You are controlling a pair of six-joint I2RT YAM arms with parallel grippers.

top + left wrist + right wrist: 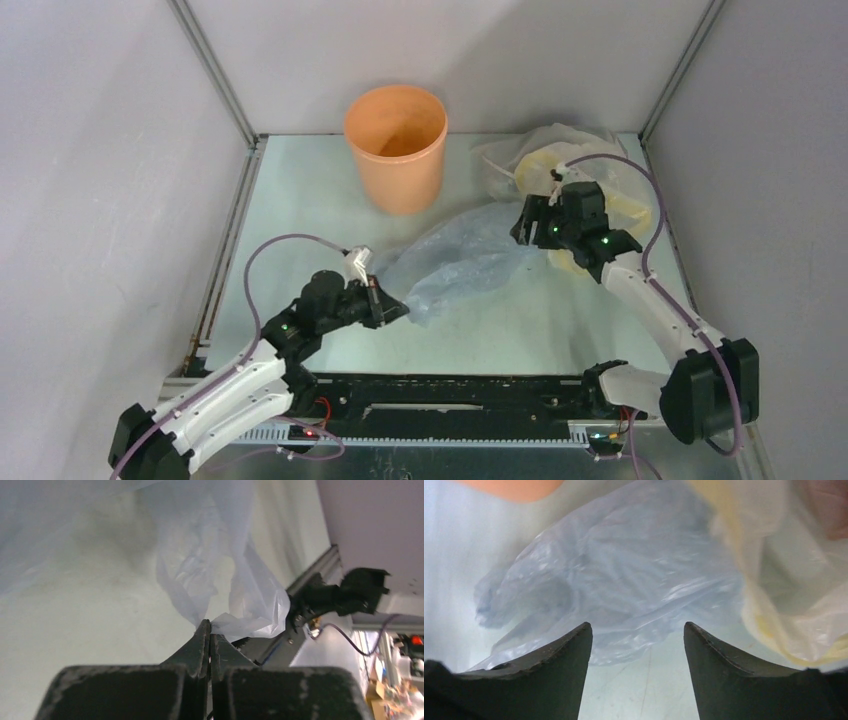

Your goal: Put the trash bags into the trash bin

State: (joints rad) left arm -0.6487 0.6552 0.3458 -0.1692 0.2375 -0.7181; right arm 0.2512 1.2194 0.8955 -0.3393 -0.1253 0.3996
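Note:
A thin pale blue-grey trash bag (462, 260) lies spread on the table in front of the orange trash bin (396, 146), which stands upright at the back. My left gripper (400, 310) is shut on the bag's near-left corner; the film (240, 605) bunches out of the pinched fingertips. My right gripper (522, 226) hovers over the bag's right edge with its jaws open and nothing between them. In the right wrist view the bag (624, 575) lies just beyond the fingers (569, 645).
A bulkier clear-and-yellow plastic bundle (580, 170) sits at the back right, under and behind my right wrist; it shows as (784, 580) too. Grey walls and metal rails (225, 270) close the table in on the left, back and right.

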